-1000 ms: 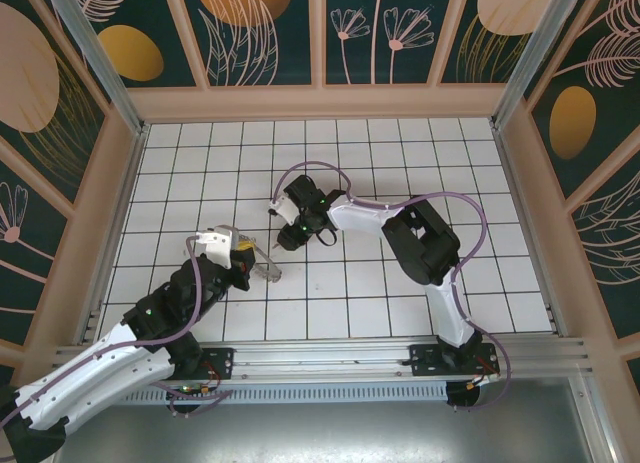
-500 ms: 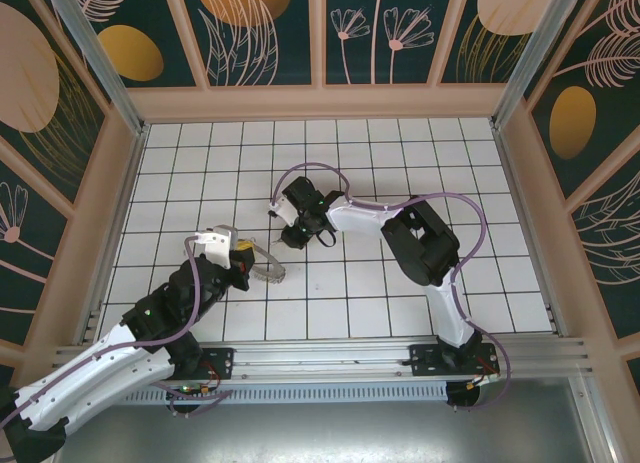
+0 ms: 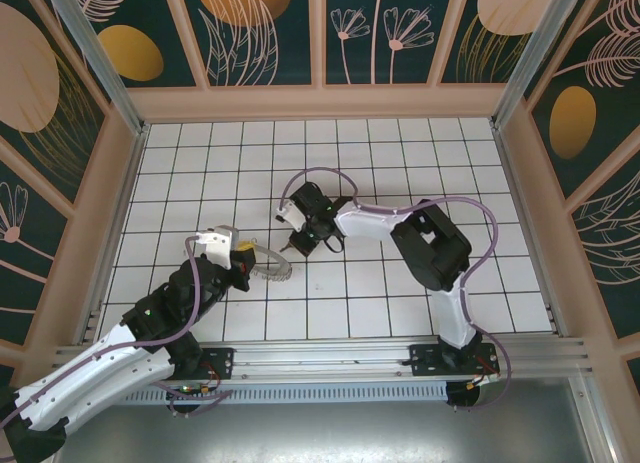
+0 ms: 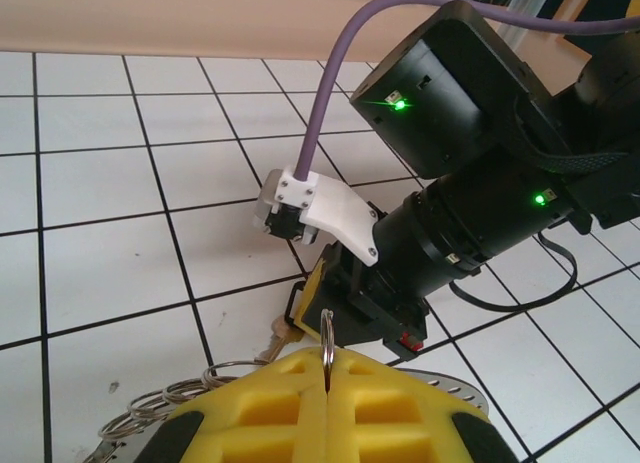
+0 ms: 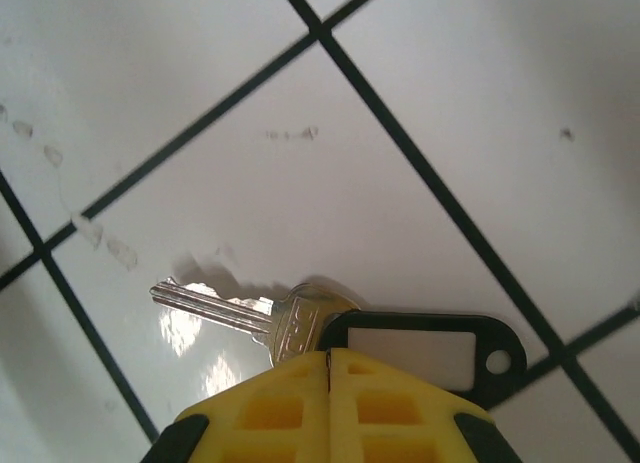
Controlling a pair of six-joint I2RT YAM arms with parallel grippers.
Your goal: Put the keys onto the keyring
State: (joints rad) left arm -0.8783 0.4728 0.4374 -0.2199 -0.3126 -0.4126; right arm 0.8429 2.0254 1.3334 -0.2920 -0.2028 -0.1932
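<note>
Key at right hand's tips, keyring in left hand

— What's different from a second ago?
— My right gripper has moved slightly away from the thin silver-grey metal ring. Its yellow jaws, apart then, have shut on the slim metal key with the black-framed tag.

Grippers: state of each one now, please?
Left gripper: closed on the large thin silver metal keyring.
Right gripper: closed on the slim metal key with black tag.
</note>
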